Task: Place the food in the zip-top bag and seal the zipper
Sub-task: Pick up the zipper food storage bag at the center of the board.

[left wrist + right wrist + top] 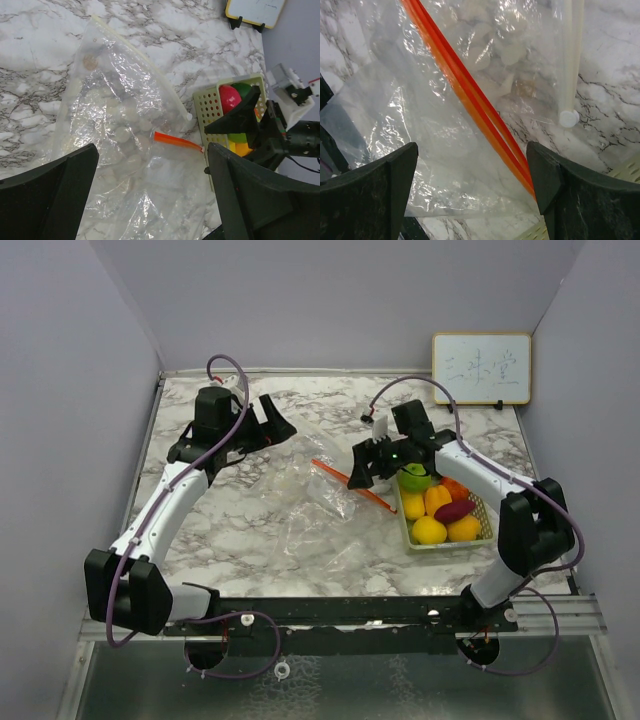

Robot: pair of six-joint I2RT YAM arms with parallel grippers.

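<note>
Both left gripper (152,155) and right gripper (472,150) gape wide, empty, over the zip-top bag (290,495). Toy fruits (437,502) fill the right mesh basket (207,107).

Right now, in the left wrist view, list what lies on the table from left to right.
Clear bag → orange zipper strip → mesh basket holding the toy food.
</note>
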